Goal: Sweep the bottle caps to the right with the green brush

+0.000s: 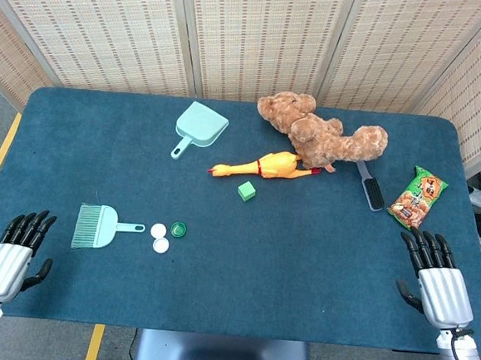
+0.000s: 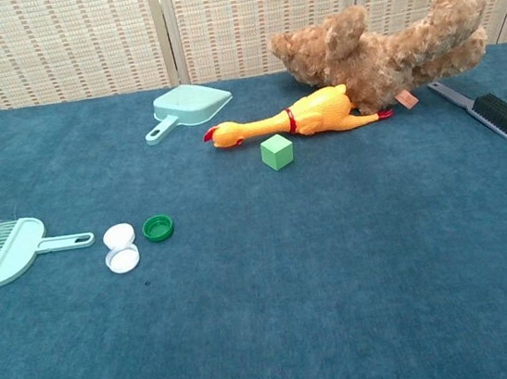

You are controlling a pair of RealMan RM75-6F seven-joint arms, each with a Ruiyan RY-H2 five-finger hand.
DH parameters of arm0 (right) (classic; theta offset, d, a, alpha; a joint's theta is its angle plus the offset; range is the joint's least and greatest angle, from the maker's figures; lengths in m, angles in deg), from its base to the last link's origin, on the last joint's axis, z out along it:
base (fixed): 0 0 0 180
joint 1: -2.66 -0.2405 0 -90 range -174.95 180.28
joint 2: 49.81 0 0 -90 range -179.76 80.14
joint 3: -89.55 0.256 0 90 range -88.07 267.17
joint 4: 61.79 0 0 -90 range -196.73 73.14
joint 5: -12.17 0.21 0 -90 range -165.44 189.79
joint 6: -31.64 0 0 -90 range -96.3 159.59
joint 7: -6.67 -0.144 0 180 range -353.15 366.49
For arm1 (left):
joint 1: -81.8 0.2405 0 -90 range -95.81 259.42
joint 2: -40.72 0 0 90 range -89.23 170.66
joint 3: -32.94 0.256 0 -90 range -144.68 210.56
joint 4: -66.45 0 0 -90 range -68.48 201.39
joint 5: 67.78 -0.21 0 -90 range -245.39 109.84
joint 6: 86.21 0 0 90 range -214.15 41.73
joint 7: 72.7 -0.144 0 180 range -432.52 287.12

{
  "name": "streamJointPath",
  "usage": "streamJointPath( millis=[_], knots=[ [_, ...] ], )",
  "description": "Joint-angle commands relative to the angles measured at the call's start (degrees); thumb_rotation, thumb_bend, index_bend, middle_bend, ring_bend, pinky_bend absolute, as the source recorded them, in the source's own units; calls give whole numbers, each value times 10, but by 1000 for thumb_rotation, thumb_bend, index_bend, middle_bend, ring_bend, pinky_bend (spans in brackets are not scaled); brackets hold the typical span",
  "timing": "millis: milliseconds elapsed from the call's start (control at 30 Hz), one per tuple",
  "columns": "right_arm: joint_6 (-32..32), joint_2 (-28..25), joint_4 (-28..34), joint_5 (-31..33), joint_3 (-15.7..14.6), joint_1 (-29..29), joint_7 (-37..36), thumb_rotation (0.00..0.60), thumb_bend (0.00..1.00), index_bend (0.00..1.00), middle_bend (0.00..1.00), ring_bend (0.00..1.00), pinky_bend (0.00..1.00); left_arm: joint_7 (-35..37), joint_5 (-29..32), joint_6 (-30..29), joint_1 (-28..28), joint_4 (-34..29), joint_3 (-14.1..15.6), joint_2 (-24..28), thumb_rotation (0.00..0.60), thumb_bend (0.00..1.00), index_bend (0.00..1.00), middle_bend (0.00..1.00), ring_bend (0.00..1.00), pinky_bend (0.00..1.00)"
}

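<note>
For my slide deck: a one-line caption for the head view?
Green brush lies untouched left of three bottle caps; both hands rest open at the table's near corners.

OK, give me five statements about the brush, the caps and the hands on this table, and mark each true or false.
1. The green brush lies on the table, held by neither hand. True.
2. There are three bottle caps, two white and one green. True.
3. The caps lie to the left of the brush. False: they lie just right of its handle tip.
4. The left hand grips the dustpan. False: it is empty at the near left edge, and the dustpan lies far off.
5. The right hand is open, at the near right edge. True.
</note>
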Motion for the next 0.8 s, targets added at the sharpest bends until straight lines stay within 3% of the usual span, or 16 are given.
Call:
streamJointPath(
  millis=[33, 100, 200, 267, 367, 567, 700, 800],
  knots=[
    [2, 0, 1, -2, 0, 0, 1, 600, 237, 0, 0, 0, 0, 1, -4, 5, -2, -1, 5, -3, 600, 415, 0, 0, 0, 77],
    [4, 0, 1, -4, -1, 1, 4, 600, 237, 0, 0, 0, 0, 10, -18, 6, -7, 5, 8, -9, 600, 415, 0, 0, 0, 132],
    [15, -1, 6, -10, -1, 5, 8, 600, 238, 0, 0, 0, 0, 20, -52, 3, -26, 31, 6, -43, 600, 415, 32, 23, 76, 319],
    [21, -2, 8, -14, -1, 8, 10, 600, 237, 0, 0, 0, 0, 5, -60, 16, -41, 37, 1, -58, 600, 414, 86, 82, 239, 501],
    [28, -5, 11, -16, -1, 10, 8, 600, 237, 0, 0, 0, 0, -20, -47, 55, -70, 38, -14, -83, 600, 415, 128, 142, 414, 660],
    [28, -7, 8, -11, 3, 11, 6, 600, 237, 0, 0, 0, 0, -89, 18, 116, -109, 51, -52, -137, 600, 407, 194, 271, 591, 733],
    [23, -6, 6, -5, 4, 11, 7, 600, 237, 0, 0, 0, 0, -132, 56, 144, -130, 62, -68, -169, 600, 404, 298, 327, 654, 770],
    [16, -6, 6, -1, 4, 9, 9, 600, 237, 0, 0, 0, 0, -149, 84, 167, -147, 74, -79, -191, 600, 401, 287, 324, 658, 773]
  ],
)
